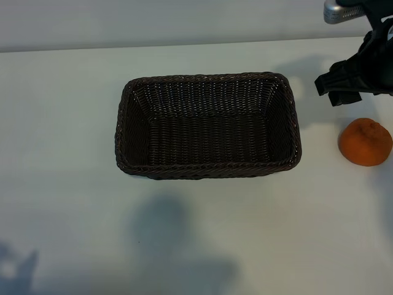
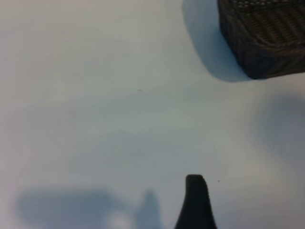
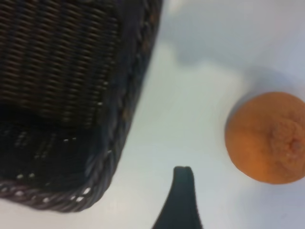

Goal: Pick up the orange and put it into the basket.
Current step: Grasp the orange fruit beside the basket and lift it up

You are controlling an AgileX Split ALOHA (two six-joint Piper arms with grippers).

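Pale, bare table [image 1: 67,203] in the near part of the scene, crossed only by soft shadows. Farther in, at centre, dark brown wicker: the basket [image 1: 207,169], rectangular with a braided rim, standing empty. Off to its right, well apart from its right wall and close to the right edge of the exterior view, the orange [image 1: 365,142], resting on the table with its puckered top up, untouched. Just beyond the orange on the far side, the right gripper [image 1: 344,86], hanging above the table and tilted downward, fingers spread wide and pinching nothing; in its wrist view one dark fingertip [image 3: 183,191] between basket corner and fruit, touching neither. Left gripper [image 2: 195,202] out of the exterior view, hovering over bare table off one corner of the basket, likewise spread and empty, apparently idle. By these views, nothing of the task done yet: approach under way, with lining up over the fruit, closing on it, lifting, carrying leftward over the rim and releasing inside all left to do.
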